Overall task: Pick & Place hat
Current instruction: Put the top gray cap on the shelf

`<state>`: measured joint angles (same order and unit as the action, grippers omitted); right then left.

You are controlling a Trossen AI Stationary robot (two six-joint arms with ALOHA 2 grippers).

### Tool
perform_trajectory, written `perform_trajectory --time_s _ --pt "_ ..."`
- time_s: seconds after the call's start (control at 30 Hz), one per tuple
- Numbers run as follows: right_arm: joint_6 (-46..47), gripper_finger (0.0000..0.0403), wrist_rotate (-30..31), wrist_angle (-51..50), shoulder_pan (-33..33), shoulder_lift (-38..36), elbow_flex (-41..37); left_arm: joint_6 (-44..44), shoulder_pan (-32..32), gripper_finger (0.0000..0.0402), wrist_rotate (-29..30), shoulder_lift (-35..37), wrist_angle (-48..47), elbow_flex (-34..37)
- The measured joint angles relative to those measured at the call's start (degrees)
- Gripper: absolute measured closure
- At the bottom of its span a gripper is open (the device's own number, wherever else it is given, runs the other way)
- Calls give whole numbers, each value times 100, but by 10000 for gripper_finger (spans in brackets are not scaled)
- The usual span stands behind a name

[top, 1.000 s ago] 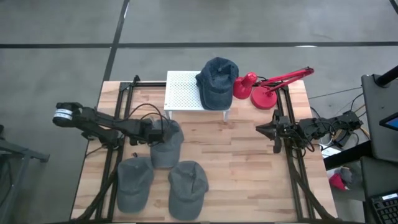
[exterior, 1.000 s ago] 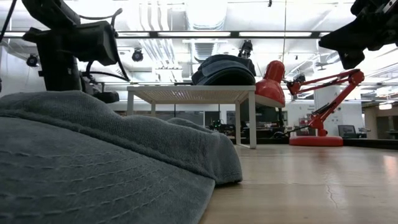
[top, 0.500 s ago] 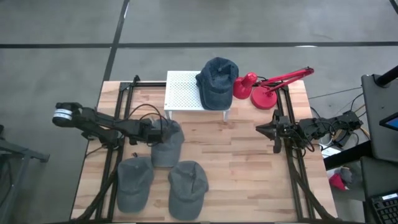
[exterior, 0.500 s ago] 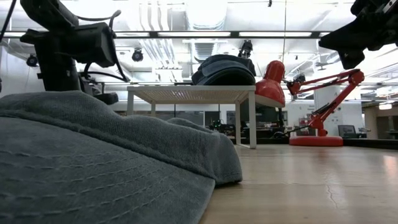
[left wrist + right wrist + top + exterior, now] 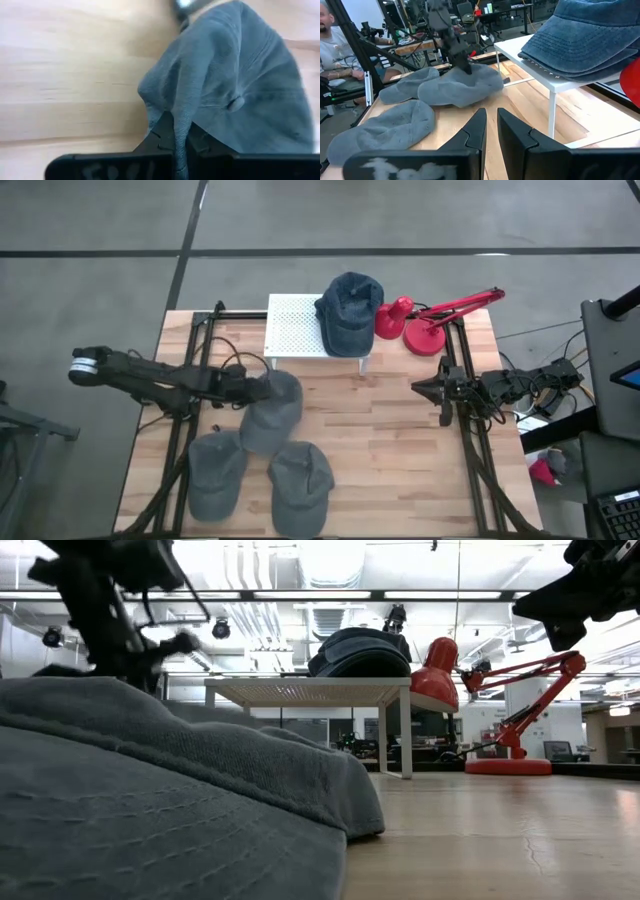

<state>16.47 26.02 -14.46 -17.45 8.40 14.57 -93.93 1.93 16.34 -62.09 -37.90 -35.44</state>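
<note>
Three grey hats lie at the table's near left. The farthest of them [image 5: 275, 412] has my left gripper [image 5: 255, 387] shut on its crown; the same hat [image 5: 240, 75] fills the left wrist view. The two others [image 5: 215, 472] [image 5: 300, 480] lie flat on the wood. A blue hat [image 5: 349, 310] rests crown up on a white perforated stand [image 5: 295, 327] at the far middle. My right gripper [image 5: 418, 388] waits at the right, above the table, fingers together and touching nothing. My left gripper pinches a raised fold of the grey hat's crown [image 5: 172, 107] between its two fingers, on the crown's left side, away from the top button [image 5: 235, 104]. The fingers come from above, slanting in from the table's left. The cloth is drawn up into a ridge.
A red desk lamp [image 5: 420, 325] stands at the far right beside the stand. Dark arm frames run along both table sides [image 5: 185, 430] [image 5: 470, 440]. Bare wood [image 5: 385, 450] lies in the middle and near right. A person [image 5: 330, 35] sits beyond the table.
My left gripper has shut on the grey hat's crown and has then risen, the arm drawing back a little toward the table's left. The hat's crown has been drawn up with it and the hat has shifted slightly. The near grey hat on the right has shifted slightly toward the near edge; the other hats have stayed put.
</note>
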Motion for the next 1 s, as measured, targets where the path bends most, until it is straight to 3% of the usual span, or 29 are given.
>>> perform_trajectory --time_s 0.47,0.77,1.0 --pt "-63 360 4 -2 -2 0 0 1092 0 401 146 610 23 -957" --pt "-63 360 4 -4 -1 0 0 1642 2 401 184 610 1021 -1561" --pt "-59 360 4 -6 -2 0 0 1779 2 401 782 676 1087 -2060"
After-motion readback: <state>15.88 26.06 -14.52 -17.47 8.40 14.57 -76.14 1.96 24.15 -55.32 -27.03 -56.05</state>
